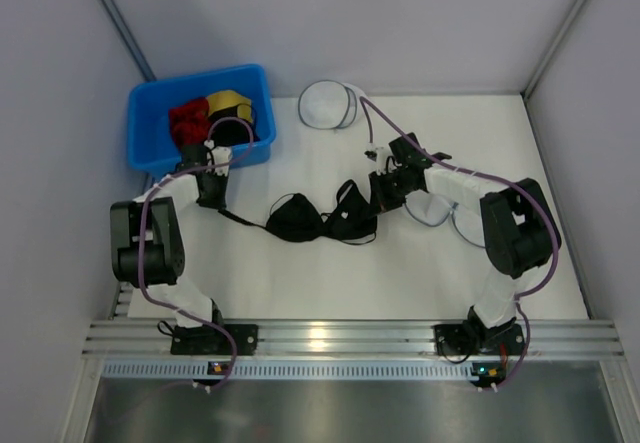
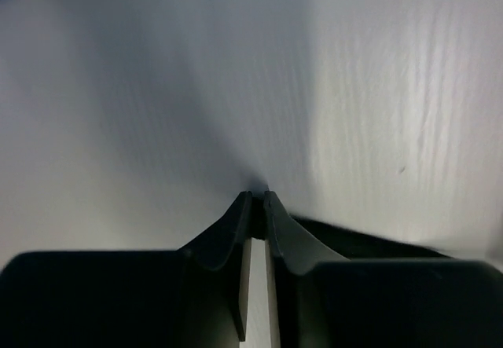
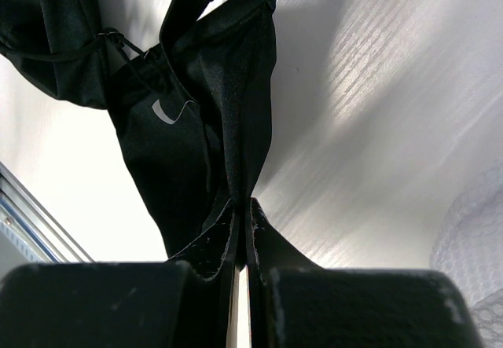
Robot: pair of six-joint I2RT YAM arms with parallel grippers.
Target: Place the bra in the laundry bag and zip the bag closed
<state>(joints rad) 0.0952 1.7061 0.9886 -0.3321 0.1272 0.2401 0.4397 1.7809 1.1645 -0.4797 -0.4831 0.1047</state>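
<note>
The black bra (image 1: 300,221) lies spread on the white table at centre. My left gripper (image 1: 213,201) is at its left end, jaws shut on the thin black strap (image 2: 354,242), which trails off to the right in the left wrist view. My right gripper (image 1: 378,201) is at the bra's right end, shut on a fold of the bra's black fabric (image 3: 181,128). The laundry bag (image 1: 432,210), see-through mesh with blue-grey hoops, lies flat under my right arm. Its mesh shows at the lower right of the right wrist view (image 3: 479,261).
A blue bin (image 1: 145,113) at the back left holds a red garment (image 1: 187,121) and a yellow-and-black garment (image 1: 230,108). A whiter round mesh case (image 1: 325,105) lies at the back centre. Grey walls close in the left, right and back.
</note>
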